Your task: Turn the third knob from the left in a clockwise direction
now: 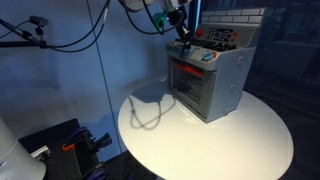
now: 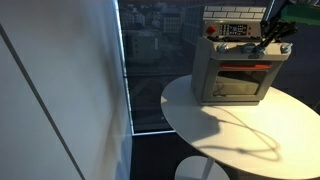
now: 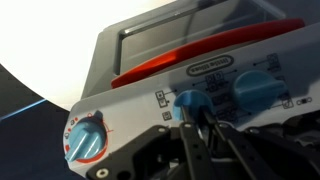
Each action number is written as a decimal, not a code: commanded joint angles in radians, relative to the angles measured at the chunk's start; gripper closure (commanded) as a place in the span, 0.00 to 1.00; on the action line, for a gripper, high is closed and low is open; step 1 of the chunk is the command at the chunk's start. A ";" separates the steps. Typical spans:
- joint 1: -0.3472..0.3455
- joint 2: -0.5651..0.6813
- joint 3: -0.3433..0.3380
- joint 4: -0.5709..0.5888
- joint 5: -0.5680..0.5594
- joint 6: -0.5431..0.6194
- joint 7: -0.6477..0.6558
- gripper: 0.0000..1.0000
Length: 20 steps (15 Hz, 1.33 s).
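Observation:
A grey toy oven (image 1: 222, 88) with a red-trimmed door stands on a round white table (image 1: 230, 140); it also shows in the other exterior view (image 2: 235, 75). Its control panel carries several blue knobs. In the wrist view my gripper (image 3: 193, 120) has its two dark fingers closed on either side of a small blue knob (image 3: 188, 100) in the middle of the panel. A blue-and-red knob (image 3: 85, 138) lies to its left and a larger blue knob (image 3: 255, 88) to its right. In both exterior views the gripper (image 1: 185, 42) (image 2: 268, 38) sits at the oven's top front edge.
The oven's red door handle (image 3: 200, 55) runs just above the panel in the wrist view. The shadow of a cable loop (image 1: 148, 108) lies on the table beside the oven. A wall (image 2: 60, 90) and a dark window (image 2: 155, 60) stand past the table's edge.

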<state>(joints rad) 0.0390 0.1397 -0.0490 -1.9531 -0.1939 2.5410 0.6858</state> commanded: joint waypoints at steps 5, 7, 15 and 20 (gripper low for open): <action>-0.010 -0.045 -0.027 -0.028 0.054 0.017 0.142 0.95; -0.010 -0.049 -0.029 -0.036 0.055 0.026 0.186 0.95; -0.015 -0.065 -0.027 -0.054 0.095 0.033 0.304 0.96; -0.017 -0.073 -0.026 -0.068 0.131 0.049 0.352 0.96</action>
<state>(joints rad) 0.0358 0.1256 -0.0617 -1.9835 -0.0776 2.5840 1.0026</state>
